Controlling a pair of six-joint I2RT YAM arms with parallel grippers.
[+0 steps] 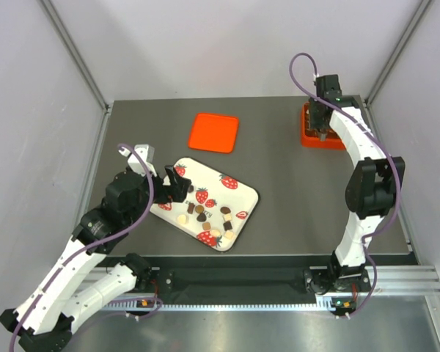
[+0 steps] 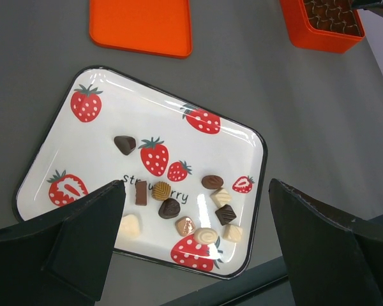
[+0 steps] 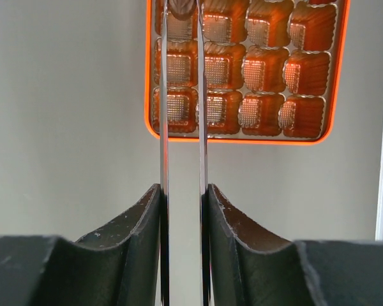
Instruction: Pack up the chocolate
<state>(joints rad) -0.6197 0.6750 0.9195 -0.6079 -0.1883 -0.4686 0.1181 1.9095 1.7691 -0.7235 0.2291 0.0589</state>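
- Below the left gripper's (image 2: 191, 188) wide-apart jaws, chocolate (image 2: 170, 208) lies on a strawberry tray (image 2: 45, 172) on the grey table (image 1: 293, 205).
- Beneath the right gripper's (image 3: 182, 13) narrowly parted jaws sits the orange box (image 3: 242, 139); whether they grip anything, I cannot tell.
- White walls (image 1: 227, 44) enclose the table.

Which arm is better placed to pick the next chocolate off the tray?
Left. The left gripper, open, hovers over the chocolates on the tray; the right gripper is far off, above the orange box.
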